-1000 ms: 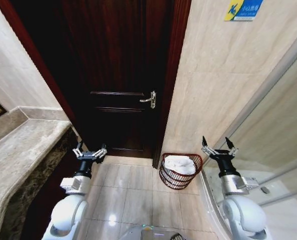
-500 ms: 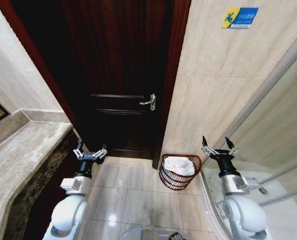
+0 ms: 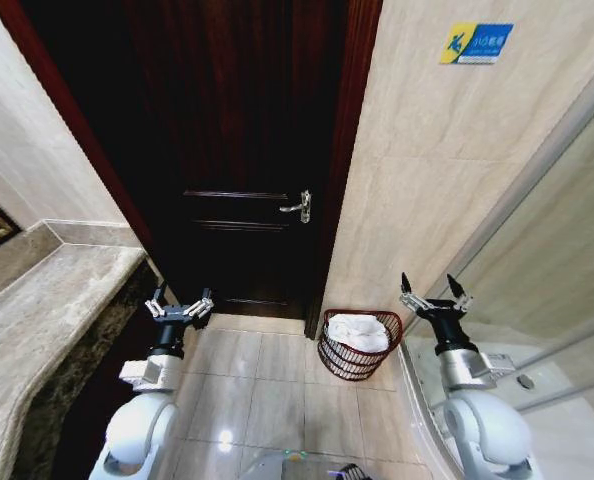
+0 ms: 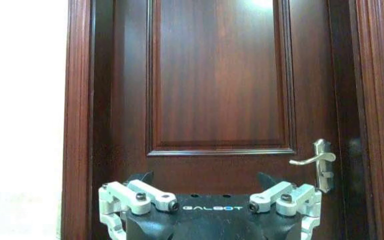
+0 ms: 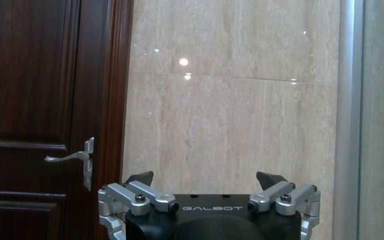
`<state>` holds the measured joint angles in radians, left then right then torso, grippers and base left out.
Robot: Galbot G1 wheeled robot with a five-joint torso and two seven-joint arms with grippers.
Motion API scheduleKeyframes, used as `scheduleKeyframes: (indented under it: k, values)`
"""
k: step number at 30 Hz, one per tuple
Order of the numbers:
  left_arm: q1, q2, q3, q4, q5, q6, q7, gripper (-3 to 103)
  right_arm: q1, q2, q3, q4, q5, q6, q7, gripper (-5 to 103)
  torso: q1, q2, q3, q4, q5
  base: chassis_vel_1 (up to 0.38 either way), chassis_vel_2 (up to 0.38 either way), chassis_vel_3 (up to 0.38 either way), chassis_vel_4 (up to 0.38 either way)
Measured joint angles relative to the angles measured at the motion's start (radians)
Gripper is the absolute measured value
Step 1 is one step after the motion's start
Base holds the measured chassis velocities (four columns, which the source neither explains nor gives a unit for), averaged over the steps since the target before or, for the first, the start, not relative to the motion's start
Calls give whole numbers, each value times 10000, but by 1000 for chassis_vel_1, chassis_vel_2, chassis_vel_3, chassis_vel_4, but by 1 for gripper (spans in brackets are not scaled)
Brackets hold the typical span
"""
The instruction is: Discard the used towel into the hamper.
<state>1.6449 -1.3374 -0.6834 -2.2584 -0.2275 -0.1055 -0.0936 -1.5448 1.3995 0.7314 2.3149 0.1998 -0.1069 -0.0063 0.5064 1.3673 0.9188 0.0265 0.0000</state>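
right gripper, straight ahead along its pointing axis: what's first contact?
Likely the beige tiled wall beside the door frame. The right gripper is open, empty, facing that wall squarely, with nothing between. Distance unclear. The hamper sits lower, off this line.

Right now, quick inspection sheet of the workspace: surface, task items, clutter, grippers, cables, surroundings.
Surface: tiled floor, glossy, bare between the arms except for the hamper.
Task items: hamper upright on the floor by the door frame; white towel lying inside it.
Clutter: nothing seen.
Grippers: left gripper open, empty, raised before the door; right gripper open, empty, raised beside the hamper.
Cables: nothing seen.
Surroundings: dark wooden door shut, lever handle; marble counter on the left; glass panel on the right.
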Motion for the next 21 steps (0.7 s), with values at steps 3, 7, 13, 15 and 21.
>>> scheduleKeyframes:
  k: [3, 7, 13, 15, 21]
  values:
    - [1, -5, 0, -20, 192, 64, 60, 100, 3, 0, -38, 50, -36, -38, 2, 100, -12, -21, -13, 0, 1, 0, 0, 0, 0]
    - [-32, -28, 11, 10, 273, 22, 65, 100, -1, -1, -46, 58, -47, -40, 4, 100, -22, -43, -24, 0, 0, 0, 0, 0, 0]
    - [-49, -38, 18, 44, 196, -148, 37, 100, -33, 8, -45, 58, -57, -56, 3, 100, -30, -63, -36, 0, 0, 0, 0, 0, 0]
    - [-38, -20, -2, 44, 150, -215, 29, 100, -67, 27, -90, 89, -69, -83, 0, 100, -35, -73, -40, 0, 0, 0, 0, 0, 0]
    - [-13, -21, -17, 40, 120, -279, 21, 100, -64, 45, -119, 103, -93, -83, 1, 100, -37, -88, -46, 0, 0, 0, 0, 0, 0]
